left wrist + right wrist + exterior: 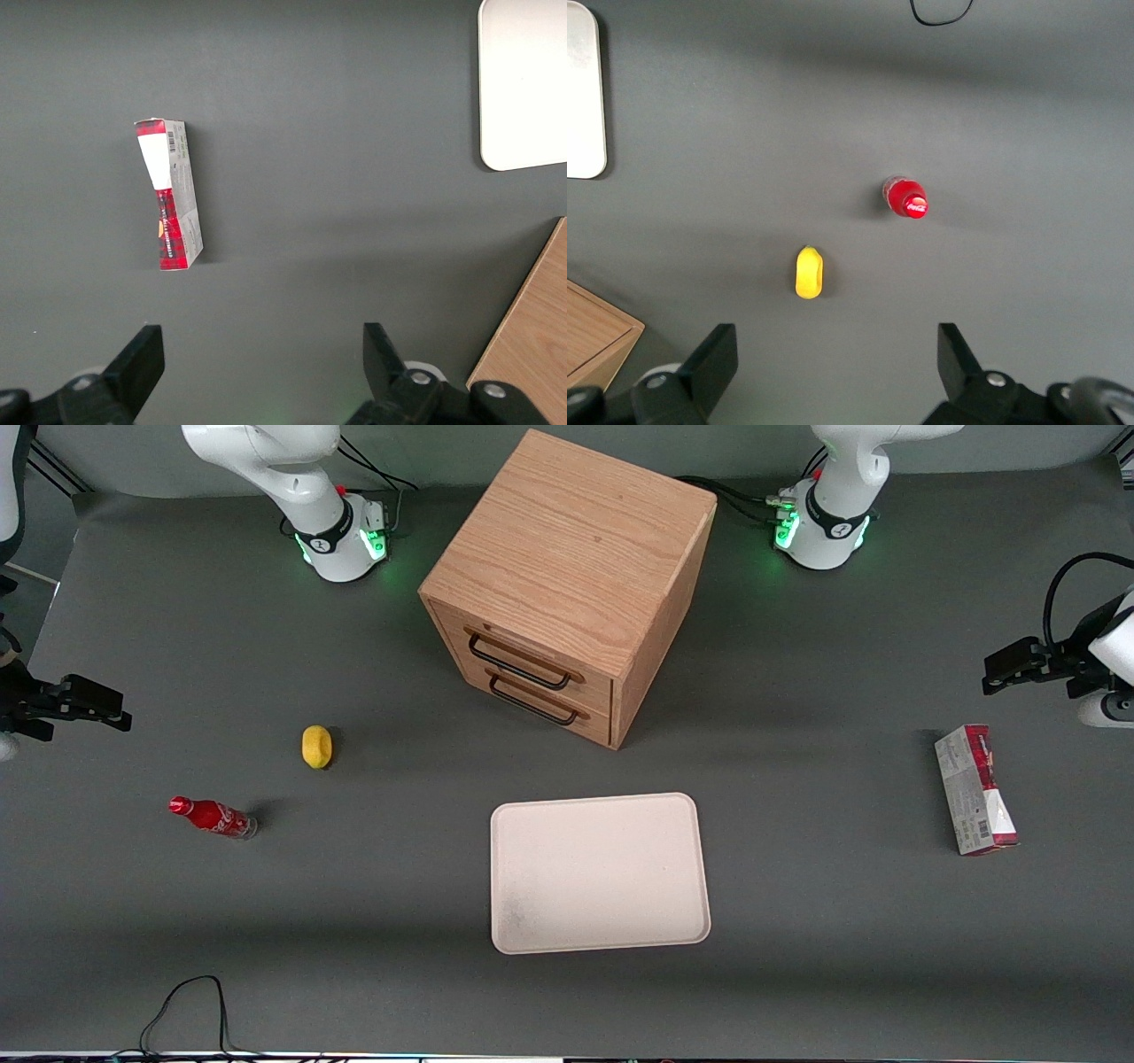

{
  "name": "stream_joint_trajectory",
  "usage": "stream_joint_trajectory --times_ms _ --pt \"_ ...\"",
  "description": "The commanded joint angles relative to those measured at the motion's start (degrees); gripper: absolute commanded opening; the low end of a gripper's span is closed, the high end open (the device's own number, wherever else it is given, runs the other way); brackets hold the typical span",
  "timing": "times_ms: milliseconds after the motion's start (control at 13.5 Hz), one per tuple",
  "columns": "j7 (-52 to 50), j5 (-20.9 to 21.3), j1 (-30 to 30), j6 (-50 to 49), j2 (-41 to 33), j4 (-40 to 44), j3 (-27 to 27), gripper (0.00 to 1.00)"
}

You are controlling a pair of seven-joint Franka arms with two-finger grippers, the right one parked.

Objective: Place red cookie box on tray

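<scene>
A: Left wrist view: your hand (257, 372) hangs above the table (337, 177), fingers (142, 359) spread apart, holding nothing.

B: And the red cookie box (169, 193)?

A: Lying just ahead of your hand (untouched); the tray (523, 84) sits well apart.

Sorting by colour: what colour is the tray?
Cream, faintly pink tray; front view shows it best. Gripper hovers open.
</scene>
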Motion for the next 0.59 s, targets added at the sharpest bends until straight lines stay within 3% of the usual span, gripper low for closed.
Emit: stream_joint_trajectory --times_ms 0,520 --pt "-1.0 0.1 0.2 -0.7 -0.4 0.4 -0.2 1.00" --pt "-0.7 0.6 0.5 -1.0 -0.4 -0.4 0.7 1.00"
